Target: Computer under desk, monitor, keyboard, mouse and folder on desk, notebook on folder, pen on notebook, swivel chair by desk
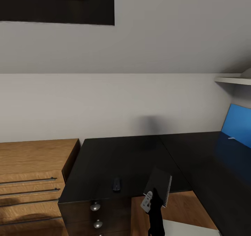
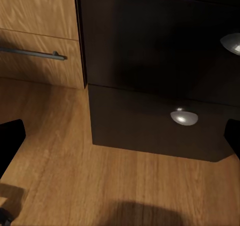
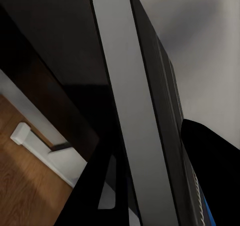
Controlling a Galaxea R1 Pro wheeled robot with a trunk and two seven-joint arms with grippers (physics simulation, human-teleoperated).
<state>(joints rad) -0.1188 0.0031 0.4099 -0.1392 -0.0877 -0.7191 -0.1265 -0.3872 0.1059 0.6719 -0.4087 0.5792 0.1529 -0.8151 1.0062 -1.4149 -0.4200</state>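
Observation:
The black desk (image 1: 115, 156) fills the middle of the head view. The small black mouse (image 1: 116, 184) lies near its front edge. To the mouse's right, my right gripper (image 1: 150, 199) is shut on the notebook (image 1: 158, 183), held upright at the desk's front edge with its spiral edge to the right. The right wrist view shows the notebook (image 3: 125, 111) edge-on as a pale grey strip between the dark fingers (image 3: 210, 161). The blue-screened monitor (image 1: 238, 124) stands on the desk's right wing. My left gripper (image 2: 121, 138) hangs open, low in front of the desk drawers (image 2: 150, 121).
A light wooden cabinet (image 1: 31, 170) with bar handles adjoins the desk on the left. Round silver knobs (image 1: 95, 206) mark the drawers. A pale grey surface (image 1: 188, 229) shows low in the desk's opening. A white shelf (image 1: 233, 80) juts out at upper right. A white desk leg (image 3: 30, 136) meets the wooden floor.

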